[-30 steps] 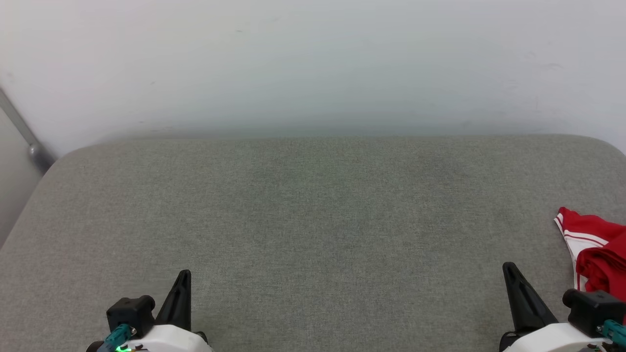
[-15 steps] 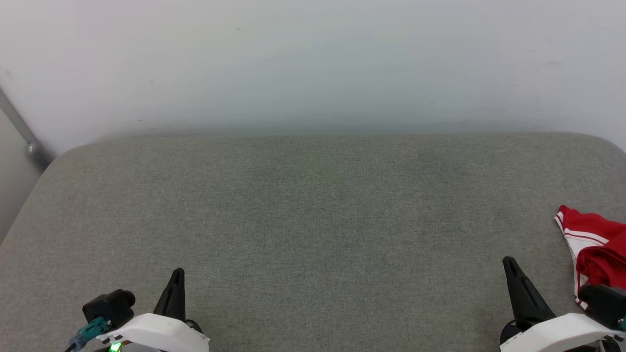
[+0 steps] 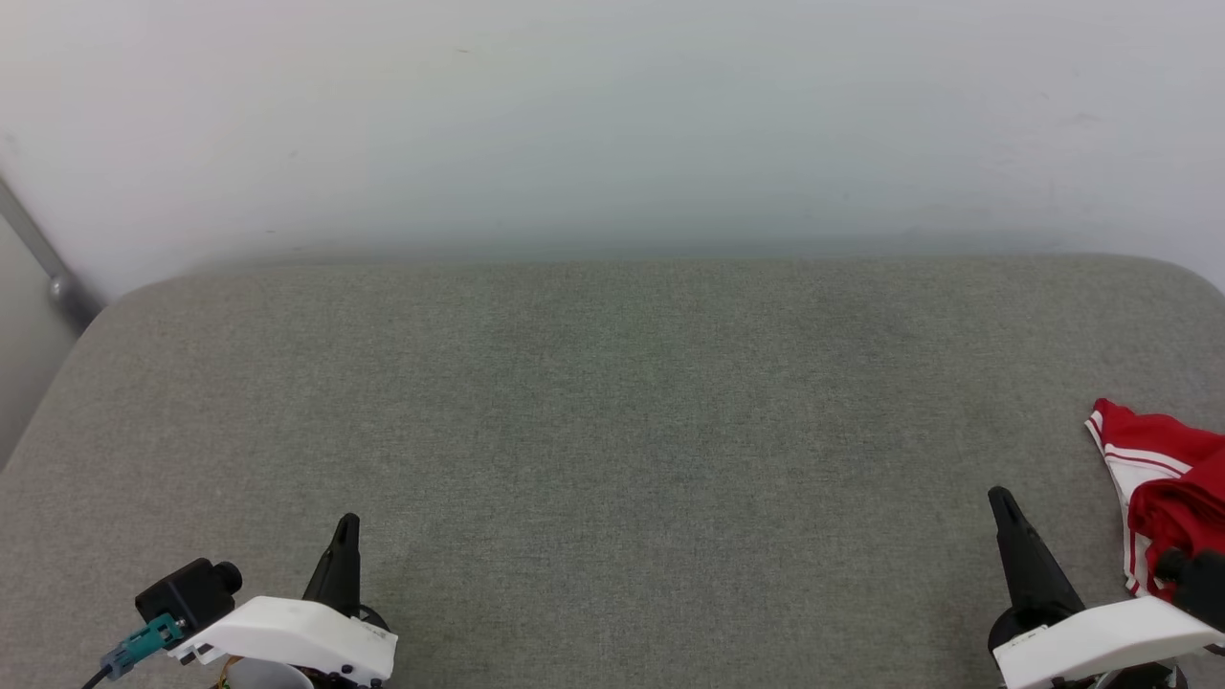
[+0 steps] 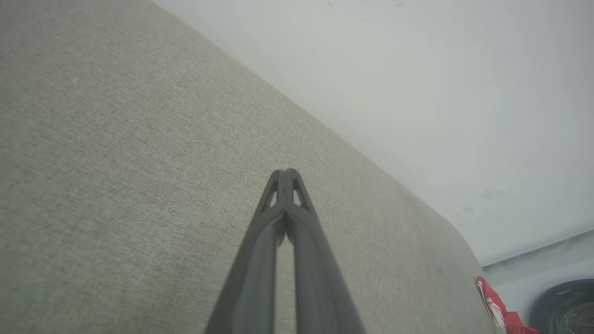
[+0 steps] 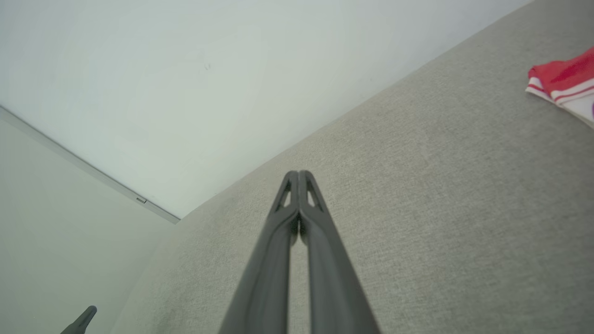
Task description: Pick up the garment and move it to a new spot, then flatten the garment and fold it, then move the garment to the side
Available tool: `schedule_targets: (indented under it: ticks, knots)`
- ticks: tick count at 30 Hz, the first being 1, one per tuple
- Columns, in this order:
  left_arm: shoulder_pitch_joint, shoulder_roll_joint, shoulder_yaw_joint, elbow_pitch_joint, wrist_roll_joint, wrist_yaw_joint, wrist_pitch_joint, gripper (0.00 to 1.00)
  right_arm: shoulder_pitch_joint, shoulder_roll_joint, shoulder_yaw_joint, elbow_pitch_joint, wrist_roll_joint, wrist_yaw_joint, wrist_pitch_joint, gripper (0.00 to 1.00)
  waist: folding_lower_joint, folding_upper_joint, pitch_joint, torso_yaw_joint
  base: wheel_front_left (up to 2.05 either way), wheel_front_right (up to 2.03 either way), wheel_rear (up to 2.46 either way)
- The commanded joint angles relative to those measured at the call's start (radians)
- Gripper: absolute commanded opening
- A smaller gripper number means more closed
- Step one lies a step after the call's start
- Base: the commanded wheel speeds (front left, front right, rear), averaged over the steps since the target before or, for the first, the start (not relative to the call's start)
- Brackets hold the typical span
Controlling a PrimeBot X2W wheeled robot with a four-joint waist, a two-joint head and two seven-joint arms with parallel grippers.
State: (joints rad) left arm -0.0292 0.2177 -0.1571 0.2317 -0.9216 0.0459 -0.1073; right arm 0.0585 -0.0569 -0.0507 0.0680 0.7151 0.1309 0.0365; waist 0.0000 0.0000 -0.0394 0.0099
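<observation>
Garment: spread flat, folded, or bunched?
Bunched. The garment lies in a rumpled heap on the grey surface, red cloth lapped over a white striped panel; rest out of frame.

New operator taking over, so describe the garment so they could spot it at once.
Start at the grey fabric surface against the pale wall. Follow it to its right edge, just past the right gripper. There lies the garment, bunched: the one bright red thing, with a white panel and striped trim.

- You'll find the garment [image 3: 1163, 478] bunched in a crumpled heap, not spread flat.
- It's bright red, with a white panel edged in thin red stripes.
- It lies at the right edge of the grey fabric surface [image 3: 612, 431], partly cut off in your head view.
</observation>
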Motion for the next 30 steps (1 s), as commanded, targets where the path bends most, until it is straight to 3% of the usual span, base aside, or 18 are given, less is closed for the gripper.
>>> schedule_targets:
  ticks: [1, 30]
  knots:
    - [-0.032, 0.000, 0.016, -0.010, -0.024, -0.009, 0.006, 0.00, -0.028, -0.008, -0.002, -0.004, 0.035, 0.000, 0.003, 0.00, 0.0000, 0.0000, 0.000, 0.000, 0.00, 0.00, 0.00]
    - [-0.055, -0.068, 0.123, -0.001, -0.300, -0.080, 0.096, 0.00, -0.090, -0.009, -0.019, 0.070, 0.399, 0.000, 0.027, 0.00, 0.0000, 0.0000, 0.014, -0.003, 0.00, 0.00, 0.00]
